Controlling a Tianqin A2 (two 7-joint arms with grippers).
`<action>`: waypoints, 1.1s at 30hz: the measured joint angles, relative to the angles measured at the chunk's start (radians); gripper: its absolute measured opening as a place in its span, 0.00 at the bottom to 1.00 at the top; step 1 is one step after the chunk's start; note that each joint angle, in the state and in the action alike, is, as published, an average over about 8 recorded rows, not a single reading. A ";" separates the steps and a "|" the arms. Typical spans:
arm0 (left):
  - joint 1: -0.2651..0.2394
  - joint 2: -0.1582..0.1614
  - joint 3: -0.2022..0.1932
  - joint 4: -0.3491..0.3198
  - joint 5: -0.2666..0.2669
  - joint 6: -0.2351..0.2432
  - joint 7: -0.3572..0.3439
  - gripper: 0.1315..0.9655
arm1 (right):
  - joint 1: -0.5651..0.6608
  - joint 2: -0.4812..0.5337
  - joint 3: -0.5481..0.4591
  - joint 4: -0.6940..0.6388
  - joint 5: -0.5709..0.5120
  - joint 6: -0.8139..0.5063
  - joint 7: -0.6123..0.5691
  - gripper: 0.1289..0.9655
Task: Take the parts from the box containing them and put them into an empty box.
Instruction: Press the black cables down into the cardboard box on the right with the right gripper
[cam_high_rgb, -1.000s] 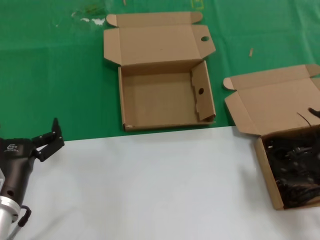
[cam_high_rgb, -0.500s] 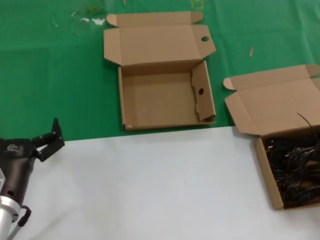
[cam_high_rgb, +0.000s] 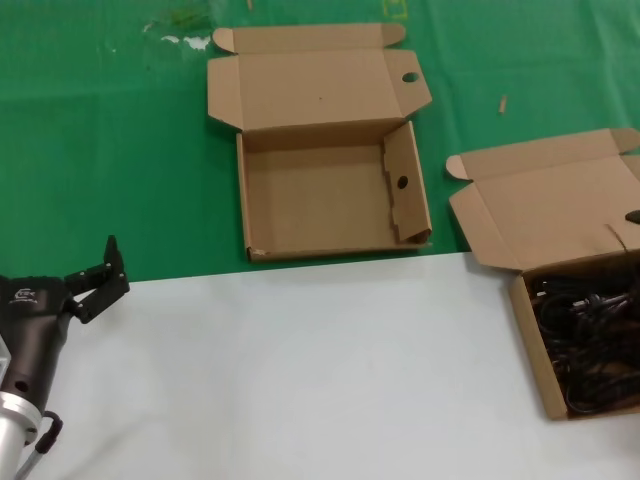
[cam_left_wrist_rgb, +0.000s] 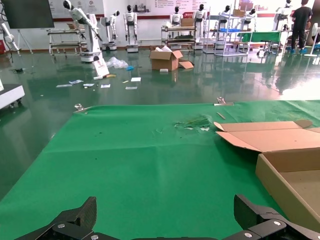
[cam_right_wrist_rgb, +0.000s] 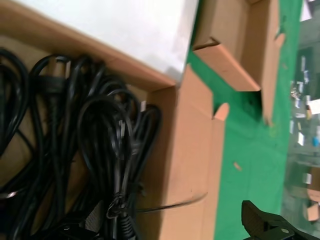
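Note:
The parts (cam_high_rgb: 585, 345) are black cords, lying tangled in the plain cardboard box containing them (cam_high_rgb: 527, 330) at the right edge of the head view. In the right wrist view the cords (cam_right_wrist_rgb: 75, 150) fill the box. My right gripper (cam_right_wrist_rgb: 175, 222) is open right at them, with one finger down among the cords and the other finger (cam_right_wrist_rgb: 260, 222) outside, over the lid and green cloth. The empty box (cam_high_rgb: 320, 190) with round holes stands open at the back centre. My left gripper (cam_high_rgb: 95, 280) waits open and empty at the front left.
The empty box rests on a green cloth (cam_high_rgb: 100, 150), the plain box on a white sheet (cam_high_rgb: 300, 370) that covers the front of the table. The plain box's lid (cam_high_rgb: 545, 205) lies open behind it. The left wrist view shows the empty box's corner (cam_left_wrist_rgb: 287, 175) and a workshop floor beyond.
The cords in the right box have shifted a little, and the thin loose cord end over the lid has moved slightly to the right. The left arm has not moved.

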 joint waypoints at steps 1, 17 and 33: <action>0.000 0.000 0.000 0.000 0.000 0.000 0.000 1.00 | 0.010 0.002 -0.012 -0.010 -0.003 0.002 -0.002 0.98; 0.000 0.000 0.000 0.000 0.000 0.000 0.000 1.00 | 0.036 0.036 -0.084 -0.059 0.010 0.035 0.020 0.85; 0.000 0.000 0.000 0.000 0.000 0.000 0.000 1.00 | 0.073 0.031 -0.143 -0.103 0.009 0.057 0.029 0.48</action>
